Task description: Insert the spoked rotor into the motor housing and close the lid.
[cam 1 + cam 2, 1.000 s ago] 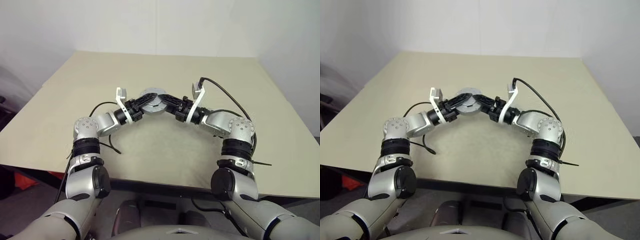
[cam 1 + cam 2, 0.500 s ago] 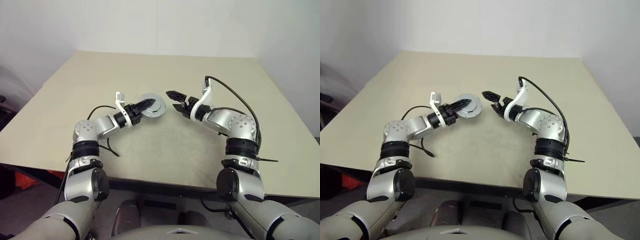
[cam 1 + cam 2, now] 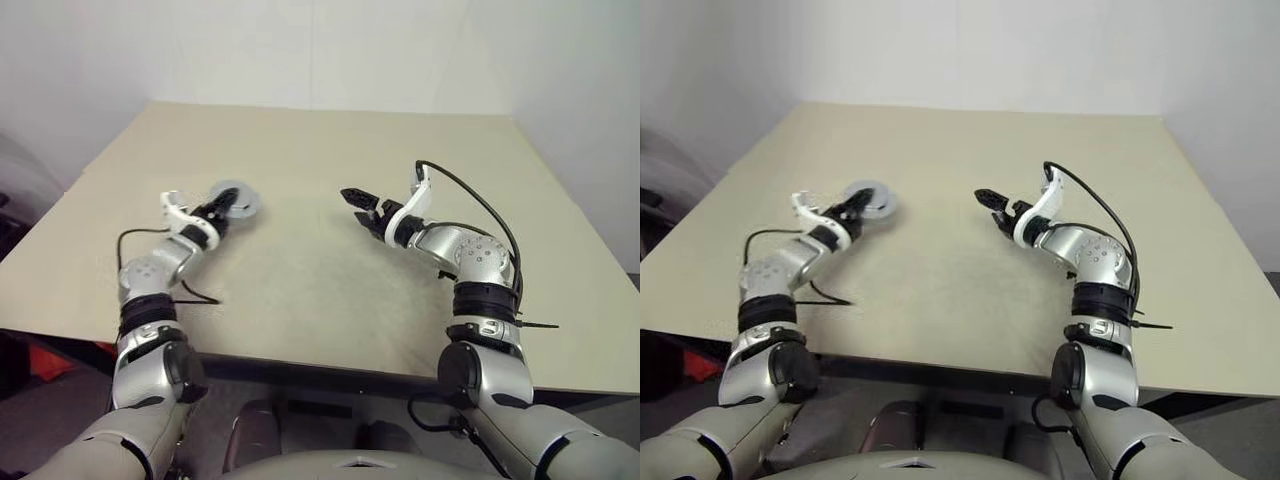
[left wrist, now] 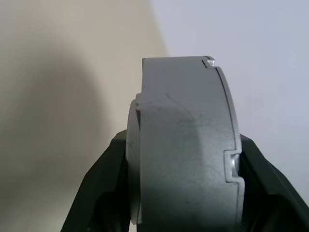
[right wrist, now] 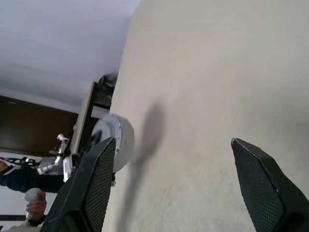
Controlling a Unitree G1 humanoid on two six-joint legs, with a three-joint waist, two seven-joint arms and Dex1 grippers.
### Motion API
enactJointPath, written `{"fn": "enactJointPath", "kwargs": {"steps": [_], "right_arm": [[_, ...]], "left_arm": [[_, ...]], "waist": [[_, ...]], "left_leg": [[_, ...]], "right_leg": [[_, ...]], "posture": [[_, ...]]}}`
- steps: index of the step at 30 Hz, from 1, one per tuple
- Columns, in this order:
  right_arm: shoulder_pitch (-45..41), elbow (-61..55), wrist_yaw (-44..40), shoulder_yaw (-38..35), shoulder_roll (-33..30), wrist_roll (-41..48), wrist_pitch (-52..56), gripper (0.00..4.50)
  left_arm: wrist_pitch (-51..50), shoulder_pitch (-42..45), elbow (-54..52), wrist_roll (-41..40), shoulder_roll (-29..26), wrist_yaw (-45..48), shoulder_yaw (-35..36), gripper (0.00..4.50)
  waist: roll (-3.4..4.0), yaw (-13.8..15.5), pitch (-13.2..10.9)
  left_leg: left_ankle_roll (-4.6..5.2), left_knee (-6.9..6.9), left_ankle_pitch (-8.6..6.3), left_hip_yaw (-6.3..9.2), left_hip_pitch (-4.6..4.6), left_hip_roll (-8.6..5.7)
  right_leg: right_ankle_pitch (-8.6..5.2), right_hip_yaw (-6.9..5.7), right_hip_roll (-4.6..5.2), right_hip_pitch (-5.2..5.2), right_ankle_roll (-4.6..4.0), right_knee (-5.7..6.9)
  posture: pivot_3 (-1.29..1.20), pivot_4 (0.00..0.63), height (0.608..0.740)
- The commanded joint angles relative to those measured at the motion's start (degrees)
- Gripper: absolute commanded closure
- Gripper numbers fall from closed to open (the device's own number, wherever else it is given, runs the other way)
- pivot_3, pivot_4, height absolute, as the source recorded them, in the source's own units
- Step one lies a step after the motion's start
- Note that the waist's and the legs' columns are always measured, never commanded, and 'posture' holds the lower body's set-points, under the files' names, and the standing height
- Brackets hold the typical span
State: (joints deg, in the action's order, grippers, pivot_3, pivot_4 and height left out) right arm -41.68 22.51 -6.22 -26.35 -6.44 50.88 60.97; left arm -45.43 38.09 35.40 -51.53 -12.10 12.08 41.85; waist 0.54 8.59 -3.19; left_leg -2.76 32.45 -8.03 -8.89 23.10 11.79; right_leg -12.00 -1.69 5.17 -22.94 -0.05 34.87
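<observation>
The motor housing [image 3: 240, 199], a round silver-grey disc, is off the table at the left, and my left gripper [image 3: 222, 206] is shut on its rim. Seen edge-on in the left wrist view, the motor housing [image 4: 188, 121] shows a seam between two silver parts, with a black finger [image 4: 104, 193] on each side. The spoked rotor is hidden from view. I cannot tell the lid apart from the housing. My right gripper [image 3: 358, 206] hangs open and empty over the middle of the table, well to the right of the housing. Between its spread fingers [image 5: 91, 188] the housing [image 5: 115, 144] shows far off.
The beige table [image 3: 330, 290] stretches wide around both arms, its front edge near me. A black cable [image 3: 196, 298] trails from my left arm onto the table. Past the table's left edge a person's hand [image 5: 33, 199] holds a small object.
Both grippers were on the housing at the middle. The right one opened, let go and drew back to the right. The left one carried the housing far to the left.
</observation>
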Motion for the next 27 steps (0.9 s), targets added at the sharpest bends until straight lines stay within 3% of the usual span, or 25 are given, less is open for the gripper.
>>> {"fn": "enactJointPath", "kwargs": {"steps": [1, 8, 16, 22, 27], "right_arm": [[-1.08, 0.14, -1.24, -0.06, -0.46, -0.06, -0.97, 0.16], [-1.16, 0.77, -2.06, 0.32, -0.41, -0.87, -1.06, 0.16], [-1.43, 1.2, -2.08, 0.34, -0.32, -1.41, -0.79, 0.12], [-1.99, 2.85, -3.33, 1.44, -1.72, -2.61, -0.18, 0.12], [-3.55, 5.78, -6.39, 2.7, -4.5, -3.99, 0.84, 0.12]], "left_arm": [[2.12, 0.4, 0.42, -1.35, -0.79, -2.63, 1.99, 2.23], [4.7, -1.27, 1.07, -1.05, -1.19, -5.86, 3.25, 2.23], [2.0, -4.01, -1.15, -2.81, -2.79, -7.44, 3.5, 0.02], [-10.38, -11.11, -6.99, -5.92, -6.9, -8.68, 1.78, 0.02], [-25.45, -16.74, -12.92, -9.25, -13.82, -5.8, -1.48, 0.02]], "waist": [[0.0, 0.3, 0.0], [-0.09, -0.01, 0.02], [-0.09, -0.75, 0.04], [-0.11, -2.74, 0.08], [-0.09, -3.24, 0.09]], "left_leg": [[0.0, 0.01, 0.0, 0.03, 0.02, 0.0], [-0.01, 0.24, 0.0, 0.16, -0.04, 0.02], [-0.1, 0.19, 0.06, 0.12, -0.59, 0.03], [-0.09, -0.08, 0.05, -0.06, -1.05, 0.01], [0.02, -0.16, -0.03, -0.11, -1.04, 0.02]], "right_leg": [[0.0, -0.04, 0.01, 0.04, 0.0, 0.0], [0.04, -0.12, 0.04, 0.21, -0.03, 0.03], [-0.07, -0.03, 0.02, 0.49, 0.09, 0.07], [-0.12, 0.13, -0.01, 0.64, 0.07, 0.01], [-0.08, 0.13, -0.07, 0.58, -0.31, 0.0]], "posture": [[0.0, 0.0, 0.74], [0.0, 0.0, 0.74], [0.0, 0.0, 0.74], [0.0, 0.0, 0.74], [0.0, 0.0, 0.74]]}}
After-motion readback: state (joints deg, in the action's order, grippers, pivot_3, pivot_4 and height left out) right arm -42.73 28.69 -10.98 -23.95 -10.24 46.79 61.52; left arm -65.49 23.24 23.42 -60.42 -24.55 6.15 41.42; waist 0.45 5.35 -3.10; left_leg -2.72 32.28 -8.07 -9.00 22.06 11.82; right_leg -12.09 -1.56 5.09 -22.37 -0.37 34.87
